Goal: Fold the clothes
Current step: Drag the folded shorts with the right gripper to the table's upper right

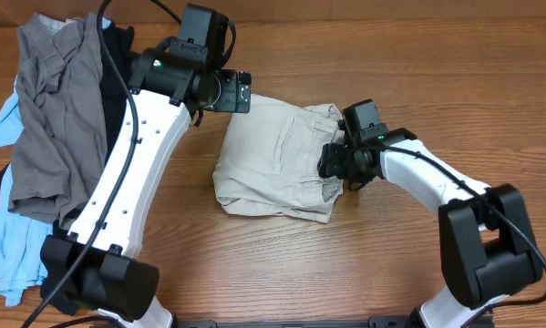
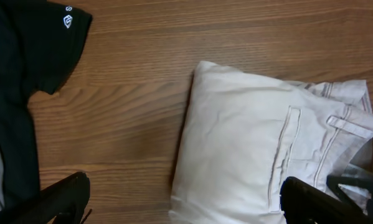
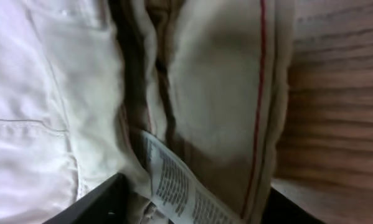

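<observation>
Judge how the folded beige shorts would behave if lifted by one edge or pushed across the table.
The beige shorts would probably sag and unfold if lifted by one edge: they lie in soft, wrinkled layers. Pushed, they would likely bunch up rather than slide whole across the wood table, since the stacked layers look loose.

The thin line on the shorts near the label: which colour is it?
Red line; right wrist view shows it best.

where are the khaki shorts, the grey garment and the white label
khaki shorts (image 1: 273,150), overhead view, on the flat middle panel
grey garment (image 1: 58,118), overhead view, on the crumpled middle of it
white label (image 3: 177,183), right wrist view, on its printed face
</observation>
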Available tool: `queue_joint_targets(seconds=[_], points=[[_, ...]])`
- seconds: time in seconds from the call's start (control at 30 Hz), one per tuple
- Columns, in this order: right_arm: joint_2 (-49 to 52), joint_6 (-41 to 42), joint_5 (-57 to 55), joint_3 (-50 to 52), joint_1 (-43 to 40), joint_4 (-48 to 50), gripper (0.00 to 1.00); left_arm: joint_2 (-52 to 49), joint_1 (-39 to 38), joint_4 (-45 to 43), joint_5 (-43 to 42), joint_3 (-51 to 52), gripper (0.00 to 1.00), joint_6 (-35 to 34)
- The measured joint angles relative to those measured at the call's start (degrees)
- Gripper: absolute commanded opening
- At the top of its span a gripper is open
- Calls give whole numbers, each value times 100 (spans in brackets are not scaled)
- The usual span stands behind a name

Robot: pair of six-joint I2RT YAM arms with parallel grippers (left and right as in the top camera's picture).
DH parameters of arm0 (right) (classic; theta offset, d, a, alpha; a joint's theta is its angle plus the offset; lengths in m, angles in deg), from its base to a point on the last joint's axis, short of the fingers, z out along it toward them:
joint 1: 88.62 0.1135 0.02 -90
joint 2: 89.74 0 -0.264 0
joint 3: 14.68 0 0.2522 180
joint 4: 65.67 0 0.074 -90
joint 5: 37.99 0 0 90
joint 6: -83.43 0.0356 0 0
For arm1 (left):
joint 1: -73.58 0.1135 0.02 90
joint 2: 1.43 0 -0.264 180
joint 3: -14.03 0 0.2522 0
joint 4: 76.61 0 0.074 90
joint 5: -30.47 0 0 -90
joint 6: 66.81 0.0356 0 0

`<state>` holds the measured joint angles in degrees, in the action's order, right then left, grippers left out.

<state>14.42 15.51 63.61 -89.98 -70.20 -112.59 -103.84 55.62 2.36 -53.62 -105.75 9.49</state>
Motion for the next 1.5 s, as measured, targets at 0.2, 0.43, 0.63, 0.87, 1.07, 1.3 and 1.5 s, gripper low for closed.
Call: queue_joint_targets(seconds=[0.2,0.43,0.63,0.87,1.07,1.3,1.5], points=[[210,57,170,44,17,326,25,0,0,63,157,0,100,42],[302,57,212,31,254,682,4,-2,0,61,238,0,100,42],[398,188,435,-42,125,800,4,-26,0,61,251,0,100,42],[664,605,732,-354,-1246,1368,4,-59,0,-28,286,0,100,42],[704,929,632,-402,-2922,2199,4,-63,0,-66,295,0,100,42],[704,1305,404,-407,-4236,2706,4,-63,0,-118,295,0,100,31],[708,2210,-531,-407,-4343,2855,4,-63,0,-138,293,0,100,17]])
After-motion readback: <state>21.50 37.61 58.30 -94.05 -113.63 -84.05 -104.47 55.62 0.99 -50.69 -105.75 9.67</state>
